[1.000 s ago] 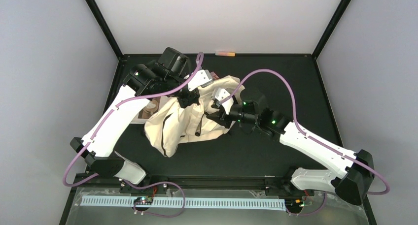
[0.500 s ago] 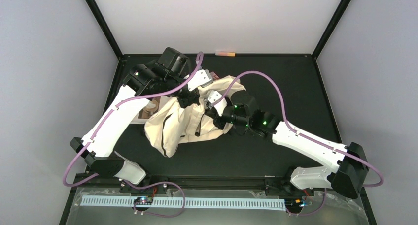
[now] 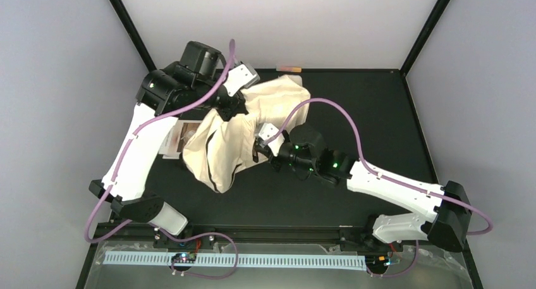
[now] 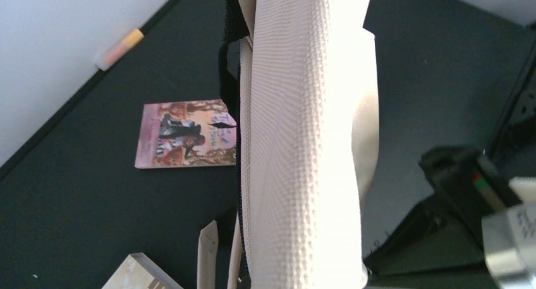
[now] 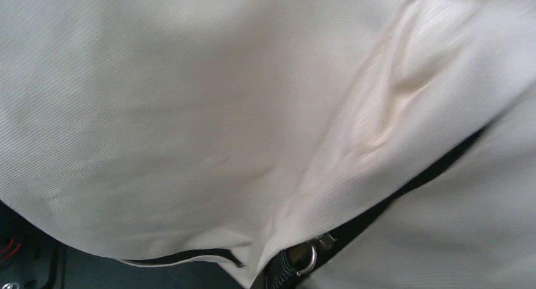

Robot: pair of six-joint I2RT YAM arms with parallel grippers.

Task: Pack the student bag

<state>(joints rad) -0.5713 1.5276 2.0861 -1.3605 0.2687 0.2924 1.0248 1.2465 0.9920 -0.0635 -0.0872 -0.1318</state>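
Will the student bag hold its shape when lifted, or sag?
Likely floppy: the student bag hangs creased from the left gripper. Probably light: it looks flat, barely filled. The coarse weave should resist slipping.

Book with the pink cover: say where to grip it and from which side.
Probably its free edge away from the bag, coming down from above: the book lies flat on the table, and the bag hangs by the opposite edge.

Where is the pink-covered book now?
In the left wrist view, the book lies flat on the table, just left of the hanging student bag.
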